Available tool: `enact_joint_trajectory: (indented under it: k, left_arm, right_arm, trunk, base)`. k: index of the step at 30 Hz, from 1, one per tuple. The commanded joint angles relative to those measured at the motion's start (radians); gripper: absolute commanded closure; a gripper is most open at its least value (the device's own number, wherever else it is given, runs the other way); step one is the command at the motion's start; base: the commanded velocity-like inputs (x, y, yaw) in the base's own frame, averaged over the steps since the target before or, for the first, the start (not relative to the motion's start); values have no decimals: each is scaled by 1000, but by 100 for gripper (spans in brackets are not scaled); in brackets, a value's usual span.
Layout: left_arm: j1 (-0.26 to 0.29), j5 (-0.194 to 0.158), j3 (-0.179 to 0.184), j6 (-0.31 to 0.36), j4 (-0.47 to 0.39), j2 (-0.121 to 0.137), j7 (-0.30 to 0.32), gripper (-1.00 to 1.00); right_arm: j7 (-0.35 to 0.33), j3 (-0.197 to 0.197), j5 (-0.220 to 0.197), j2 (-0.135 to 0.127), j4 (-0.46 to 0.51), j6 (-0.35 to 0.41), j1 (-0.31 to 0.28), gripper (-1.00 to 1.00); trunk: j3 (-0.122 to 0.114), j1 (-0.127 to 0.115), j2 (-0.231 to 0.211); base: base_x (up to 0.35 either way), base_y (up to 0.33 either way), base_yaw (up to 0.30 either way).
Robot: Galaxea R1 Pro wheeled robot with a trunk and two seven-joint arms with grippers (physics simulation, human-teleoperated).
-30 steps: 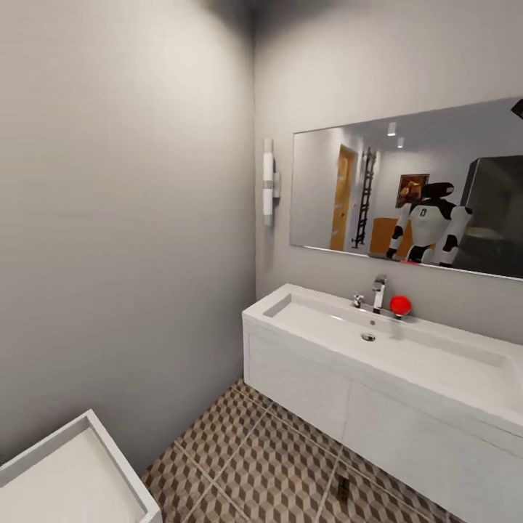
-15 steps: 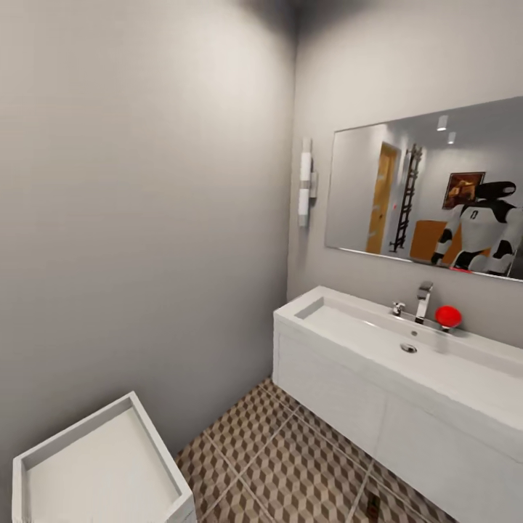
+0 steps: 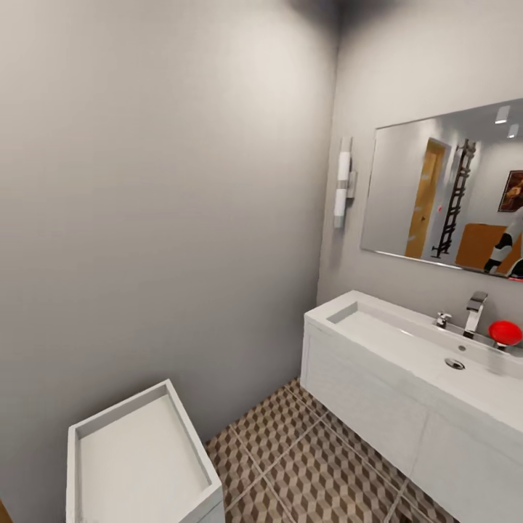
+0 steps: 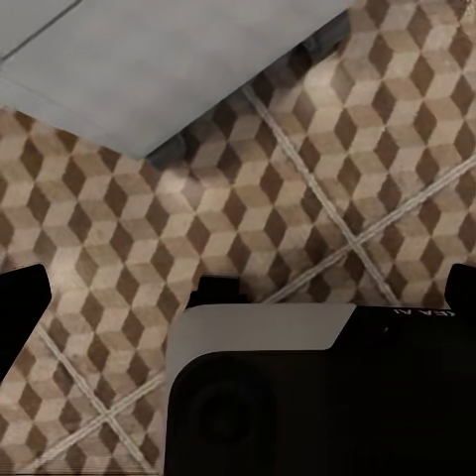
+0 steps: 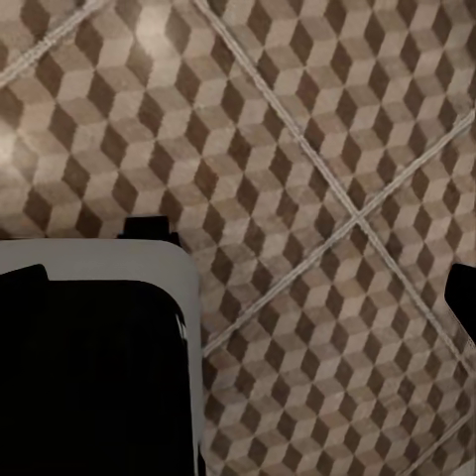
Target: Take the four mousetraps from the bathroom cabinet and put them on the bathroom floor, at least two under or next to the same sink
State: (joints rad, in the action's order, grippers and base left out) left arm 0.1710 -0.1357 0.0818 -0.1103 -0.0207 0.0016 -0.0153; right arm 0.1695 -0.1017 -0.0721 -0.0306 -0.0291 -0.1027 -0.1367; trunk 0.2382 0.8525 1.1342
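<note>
The white sink (image 3: pixel 407 341) with its chrome drain (image 3: pixel 455 363) runs along the right wall in the head view, above a white vanity front. The cube-patterned bathroom floor (image 3: pixel 305 465) lies below it. No mousetrap is in view, and the cabinet appears only as an orange-brown shape reflected in the mirror (image 3: pixel 450 196). In the left wrist view my left gripper (image 4: pixel 238 297) hangs open over the floor tiles (image 4: pixel 327 149), nothing between its fingers. My right gripper (image 5: pixel 248 283) is open too, above bare tiles (image 5: pixel 327 129).
A white open-topped box stands at the lower left against the grey wall. A chrome faucet (image 3: pixel 476 312) and a red round object (image 3: pixel 505 333) sit on the sink's back edge. A wall lamp (image 3: pixel 343 183) hangs beside the mirror.
The head camera has turned left, so the whole picture slid right. A small mousetrap on the floor by the vanity has left the view at the bottom.
</note>
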Motion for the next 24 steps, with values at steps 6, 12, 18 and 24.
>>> enact_joint_trajectory:
  k: [6, 12, 18, 24]
  left_arm:
    - [1, -10, 9, -3, 1, 0, -2, -100]
    - [1, -10, 9, -3, 1, 0, -2, -100]
    - [1, -10, 9, -3, 1, 0, -2, -100]
    - [1, -10, 9, -3, 1, 0, -2, -100]
  right_arm:
    - [1, -7, -6, -2, -3, -6, -1, -100]
    - [1, -8, -6, -4, -3, -6, -1, -100]
    - [1, -7, 2, -4, -3, -8, -1, -100]
    - [2, -7, 6, -5, -3, -9, -1, -100]
  trunk:
    - [1, 0, 1]
    - [1, 0, 1]
    - [1, 0, 1]
    - [1, 0, 1]
  base:
    - [0, 0, 108]
    - [0, 0, 34]
    - [0, 0, 155]
    - [0, 0, 258]
